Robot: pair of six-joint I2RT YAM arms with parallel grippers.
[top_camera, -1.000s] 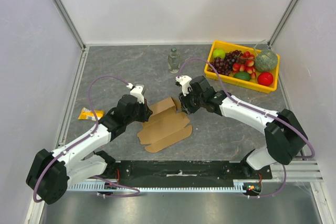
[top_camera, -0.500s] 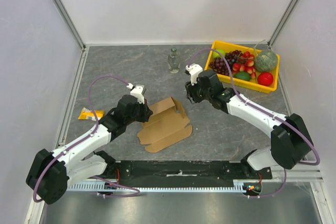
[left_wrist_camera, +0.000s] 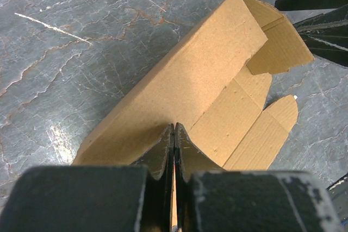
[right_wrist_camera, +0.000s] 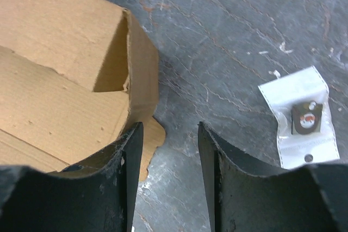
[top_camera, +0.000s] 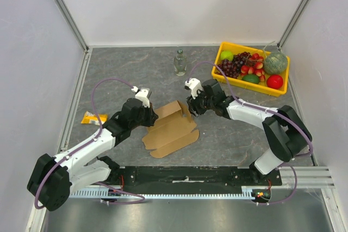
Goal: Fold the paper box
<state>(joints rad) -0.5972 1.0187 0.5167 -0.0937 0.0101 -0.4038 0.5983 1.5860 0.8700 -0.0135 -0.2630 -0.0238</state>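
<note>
The left gripper [left_wrist_camera: 174, 132] was shut and empty over the paper box [top_camera: 173, 129] wall; the right gripper [right_wrist_camera: 168, 135] stood half-open beside its corner. A yellow tray [top_camera: 247, 85] held grapes [top_camera: 234, 67] and other fruit.

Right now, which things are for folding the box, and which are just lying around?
For the job: paper box; left pincer, shut and empty over it; right pincer, open by its corner.
Just lying about: yellow fruit tray; glass bottle; yellow packet; small white bag.
</note>
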